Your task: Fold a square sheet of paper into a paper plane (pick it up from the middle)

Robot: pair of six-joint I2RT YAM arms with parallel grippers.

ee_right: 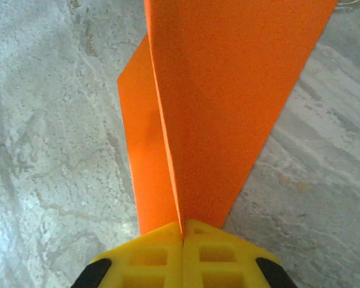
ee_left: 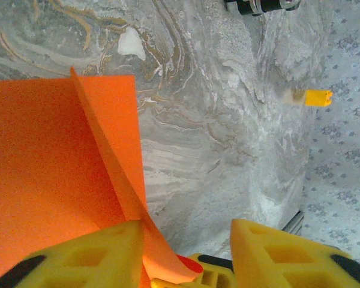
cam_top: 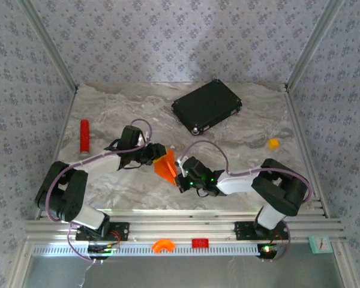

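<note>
Paper (cam_top: 165, 165), folded and standing on edge near the tabletop (cam_top: 126, 108) middle, between both hands. Clamped at the crease by the right hand (ee_right: 183, 231), fingers pressed together; crease aimed at 12 o'clock in that wrist view. Left hand (ee_left: 186, 227) parted, gripping nothing, flap beside one finger.

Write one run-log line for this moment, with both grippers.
left gripper: open | right gripper: shut on orange paper | orange paper: creased, between both grippers
</note>
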